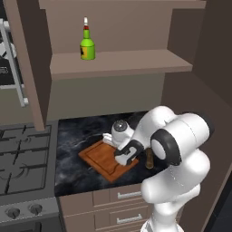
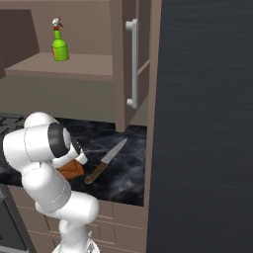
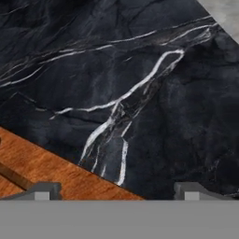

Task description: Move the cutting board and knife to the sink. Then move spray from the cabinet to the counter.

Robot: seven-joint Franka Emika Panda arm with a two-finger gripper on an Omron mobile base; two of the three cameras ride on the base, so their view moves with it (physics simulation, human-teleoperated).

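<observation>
Spread wide and empty, the gripper [image 3: 116,191] hovered low at the bottom of the hand view, one tip over the cutting board [image 1: 108,159], likely lining up on its edge. That flat, grooved reddish wood lay mid-frame on the veined black counter [image 3: 140,70]. Right of it rested the knife [image 2: 105,160], wooden-handled with a grey blade. Upper left, the glossy green spray [image 1: 87,45] stood on the cabinet [image 1: 122,62] shelf.

Bare counter [image 1: 77,136] behind cutting board [image 1: 102,158]; knife [image 2: 105,162] alongside.
</observation>
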